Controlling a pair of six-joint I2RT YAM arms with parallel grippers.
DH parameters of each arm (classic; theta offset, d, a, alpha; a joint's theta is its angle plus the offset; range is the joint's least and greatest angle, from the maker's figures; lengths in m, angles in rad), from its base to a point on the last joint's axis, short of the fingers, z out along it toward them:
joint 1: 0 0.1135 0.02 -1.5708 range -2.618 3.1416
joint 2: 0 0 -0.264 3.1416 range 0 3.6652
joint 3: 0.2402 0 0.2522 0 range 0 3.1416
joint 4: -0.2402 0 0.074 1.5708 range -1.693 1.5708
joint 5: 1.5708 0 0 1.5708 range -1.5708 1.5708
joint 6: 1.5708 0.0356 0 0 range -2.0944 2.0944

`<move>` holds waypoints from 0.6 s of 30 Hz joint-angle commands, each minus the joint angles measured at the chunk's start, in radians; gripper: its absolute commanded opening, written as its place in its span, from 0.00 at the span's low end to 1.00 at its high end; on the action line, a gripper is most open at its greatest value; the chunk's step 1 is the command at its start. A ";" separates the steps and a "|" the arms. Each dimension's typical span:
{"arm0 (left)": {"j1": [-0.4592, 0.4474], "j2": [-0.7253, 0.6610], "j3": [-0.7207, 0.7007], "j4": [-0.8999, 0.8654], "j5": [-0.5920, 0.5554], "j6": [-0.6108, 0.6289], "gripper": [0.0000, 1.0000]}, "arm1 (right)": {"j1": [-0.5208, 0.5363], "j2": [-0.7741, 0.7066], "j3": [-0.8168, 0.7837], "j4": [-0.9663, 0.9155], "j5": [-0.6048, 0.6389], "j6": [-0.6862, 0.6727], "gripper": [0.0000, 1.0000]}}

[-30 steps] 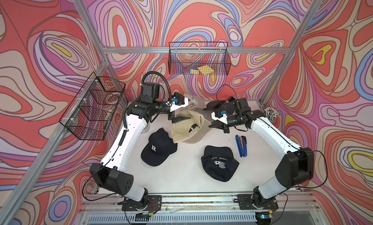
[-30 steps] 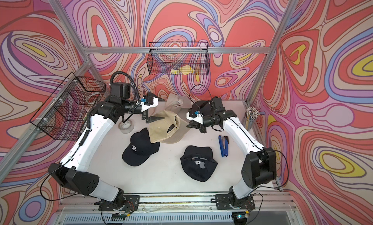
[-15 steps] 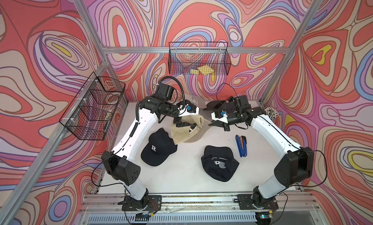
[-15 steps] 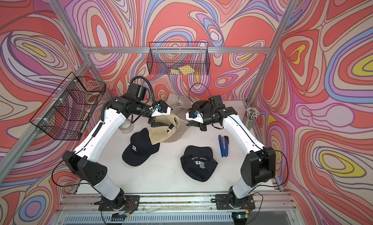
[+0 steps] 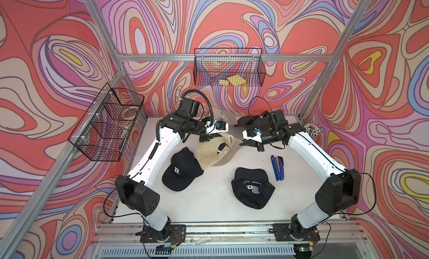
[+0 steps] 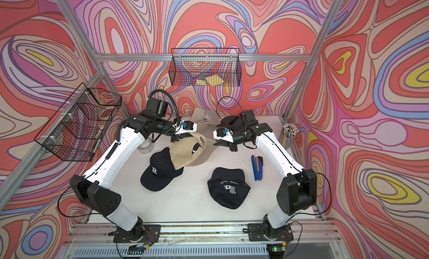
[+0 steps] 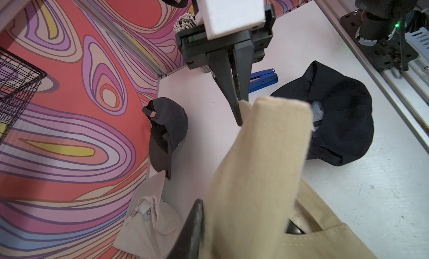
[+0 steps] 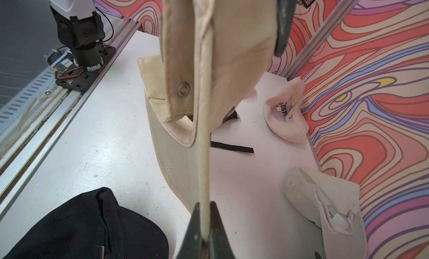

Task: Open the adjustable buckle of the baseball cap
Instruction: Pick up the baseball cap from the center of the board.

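White tabletop (image 5: 216,197); tan baseball cap (image 5: 209,153). Left fingers (image 7: 193,225) clenched on cap rear, right fingers (image 8: 192,232) pinching strap (image 8: 204,165). Step: grips set. Next, likely: draw strap from hidden buckle.

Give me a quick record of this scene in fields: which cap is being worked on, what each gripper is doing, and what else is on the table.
cap in work: tan cap, held up between both grippers above the table
left gripper: closed on the cap's rear fabric; second finger hidden behind it
right gripper: shut, pinching a thin tan edge of the cap
buckle: cannot tell whether it is open
other items: navy cap with R, second navy cap, blue stapler
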 commanded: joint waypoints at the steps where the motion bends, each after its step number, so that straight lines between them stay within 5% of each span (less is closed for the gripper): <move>1: -0.003 -0.021 -0.019 0.048 -0.003 -0.053 0.00 | 0.007 -0.023 -0.066 0.269 0.061 0.250 0.23; 5: -0.007 -0.041 -0.087 0.277 -0.089 -0.232 0.00 | 0.007 -0.107 -0.216 0.552 0.191 0.491 0.67; 6: -0.008 -0.043 -0.104 0.334 -0.106 -0.284 0.00 | 0.008 -0.135 -0.260 0.614 0.215 0.539 0.97; 13: -0.008 0.038 0.020 0.346 -0.169 -0.532 0.00 | 0.016 -0.311 -0.527 0.954 0.504 0.881 0.98; 18: -0.008 0.110 0.127 0.323 -0.223 -0.692 0.00 | 0.023 -0.349 -0.584 1.017 0.543 0.998 0.98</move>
